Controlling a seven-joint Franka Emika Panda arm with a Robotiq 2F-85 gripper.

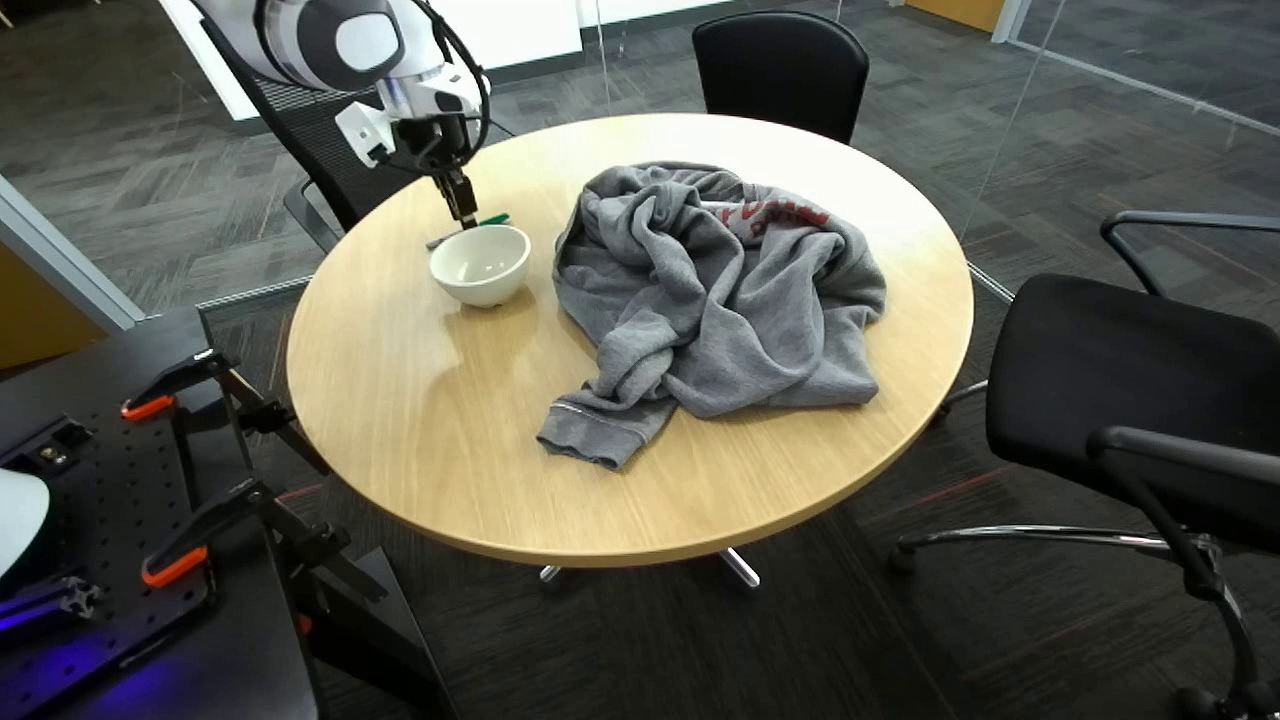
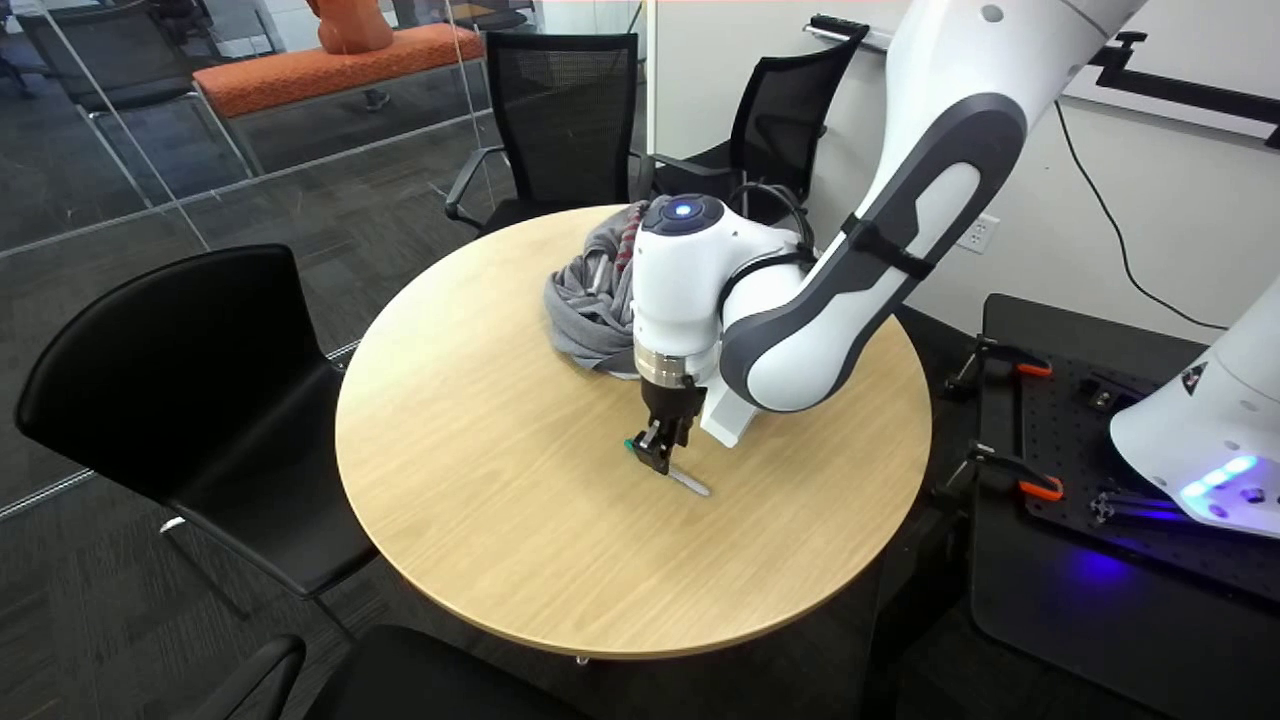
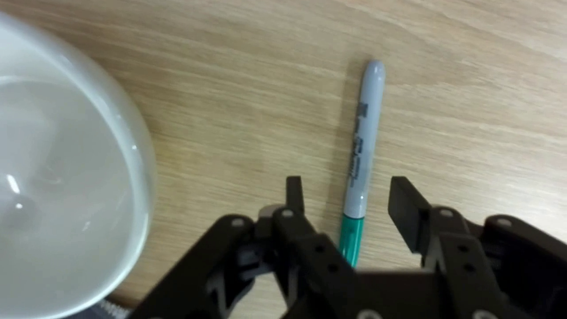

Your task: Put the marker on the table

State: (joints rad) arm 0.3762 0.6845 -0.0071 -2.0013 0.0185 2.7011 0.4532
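Observation:
The marker [image 3: 365, 146] has a grey barrel with dark lettering and a green-teal cap. It lies flat on the light wood-grain table [image 3: 243, 88]. My gripper [image 3: 345, 190] is open, with its two fingers on either side of the marker near the cap joint, not touching it. The cap's end is hidden by the gripper. In an exterior view, the gripper [image 2: 655, 455] points down over the marker [image 2: 690, 483], close to the round table's top [image 2: 520, 520]. It also shows in an exterior view, where the gripper [image 1: 468, 215] partly covers the marker [image 1: 495, 219] behind the bowl.
A white bowl [image 1: 485, 294] stands close to the marker; its rim [image 3: 144, 177] shows at the left of the wrist view. A crumpled grey sweatshirt [image 1: 720, 300] lies on the table, also in an exterior view [image 2: 590, 310]. Black chairs [image 1: 780, 70] stand around the table.

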